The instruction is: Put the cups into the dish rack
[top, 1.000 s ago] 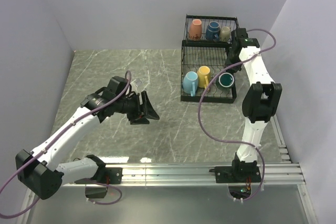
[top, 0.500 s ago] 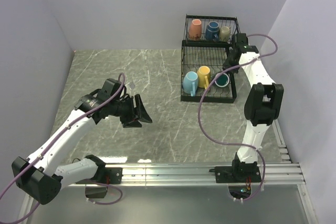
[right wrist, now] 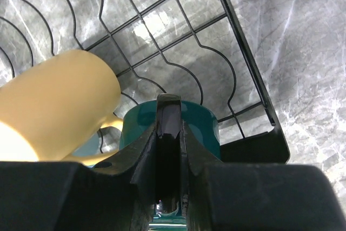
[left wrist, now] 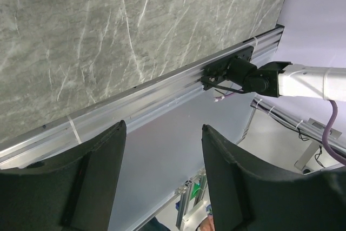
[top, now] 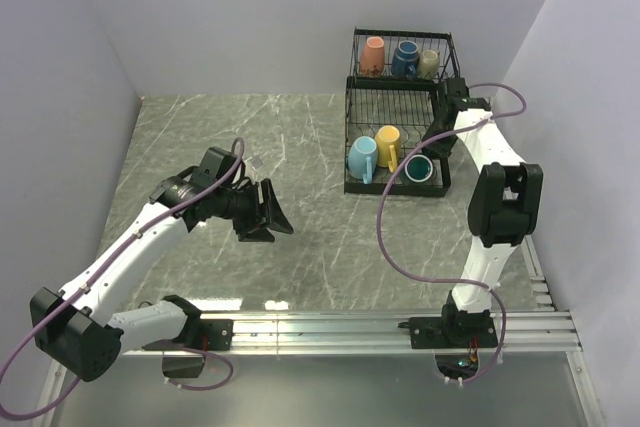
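The black wire dish rack [top: 397,97] stands at the table's back right. Its upper basket holds an orange-pink cup [top: 373,55], a navy cup [top: 404,57] and an olive-grey cup [top: 429,63]. In the lower tray [right wrist: 246,74] are a light blue cup [top: 362,158] and a yellow cup [top: 388,145] [right wrist: 54,106]. My right gripper [top: 431,151] [right wrist: 169,128] is shut on the handle of the dark teal cup [top: 420,168] [right wrist: 201,125], which is at the tray's front right, mouth up. My left gripper [top: 277,209] [left wrist: 162,136] hangs open and empty over the table's middle-left.
The grey marble table [top: 250,147] is bounded by white walls on the left, back and right. An aluminium rail [top: 340,329] [left wrist: 162,87] with both arm bases runs along the near edge. The rack's front rim [right wrist: 254,144] lies just in front of the teal cup.
The right gripper has carried the dark teal cup forward and down in the lower tray, beside the yellow cup. The left arm has drawn back a little toward the left.
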Controlling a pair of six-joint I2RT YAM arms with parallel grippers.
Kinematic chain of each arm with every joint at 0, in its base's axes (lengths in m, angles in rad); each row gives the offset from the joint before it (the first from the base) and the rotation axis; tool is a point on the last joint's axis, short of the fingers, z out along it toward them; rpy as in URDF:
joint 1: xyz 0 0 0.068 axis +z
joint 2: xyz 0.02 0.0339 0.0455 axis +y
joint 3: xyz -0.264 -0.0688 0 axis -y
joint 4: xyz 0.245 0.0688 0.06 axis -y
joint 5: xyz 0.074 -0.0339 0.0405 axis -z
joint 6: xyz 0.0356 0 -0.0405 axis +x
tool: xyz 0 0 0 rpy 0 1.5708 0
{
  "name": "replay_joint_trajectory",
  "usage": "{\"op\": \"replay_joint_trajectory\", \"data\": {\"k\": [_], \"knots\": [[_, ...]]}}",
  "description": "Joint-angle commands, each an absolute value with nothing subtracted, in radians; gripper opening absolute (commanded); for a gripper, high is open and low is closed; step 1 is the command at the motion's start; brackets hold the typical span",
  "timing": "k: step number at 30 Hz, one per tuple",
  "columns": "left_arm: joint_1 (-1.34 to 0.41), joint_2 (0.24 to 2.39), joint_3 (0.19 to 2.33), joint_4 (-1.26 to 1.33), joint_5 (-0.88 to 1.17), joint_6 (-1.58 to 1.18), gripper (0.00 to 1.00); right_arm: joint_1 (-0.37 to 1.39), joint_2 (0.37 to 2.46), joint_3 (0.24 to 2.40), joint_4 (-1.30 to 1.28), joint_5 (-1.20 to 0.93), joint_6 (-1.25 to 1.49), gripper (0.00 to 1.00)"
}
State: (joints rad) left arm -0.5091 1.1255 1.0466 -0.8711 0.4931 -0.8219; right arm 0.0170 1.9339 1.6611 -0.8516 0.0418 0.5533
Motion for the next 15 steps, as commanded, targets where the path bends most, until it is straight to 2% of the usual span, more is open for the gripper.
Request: {"op": "replay_joint_trajectory", "data": {"k": [1, 9, 12, 13, 15], "knots": [[-0.505, 1.111, 1.046, -0.859, 0.505, -0.787, 0.63, 0.017, 1.867, 1.625, -0.9, 0.061, 0.584, 0.0], [-0.503, 1.042, 1.0, -0.884, 0.486, -0.804, 0.63, 0.005, 1.956, 1.661, -0.937, 0.11, 0.629, 0.02], [-0.503, 1.037, 1.0, -0.894, 0.477, -0.801, 0.63, 0.005, 1.98, 1.67, -0.943, 0.112, 0.637, 0.39], [-0.503, 1.035, 1.0, -0.896, 0.476, -0.801, 0.63, 0.005, 1.983, 1.671, -0.943, 0.115, 0.643, 0.56], [-0.503, 1.034, 1.0, -0.894, 0.476, -0.802, 0.63, 0.005, 1.985, 1.667, -0.943, 0.124, 0.646, 0.65]]}}
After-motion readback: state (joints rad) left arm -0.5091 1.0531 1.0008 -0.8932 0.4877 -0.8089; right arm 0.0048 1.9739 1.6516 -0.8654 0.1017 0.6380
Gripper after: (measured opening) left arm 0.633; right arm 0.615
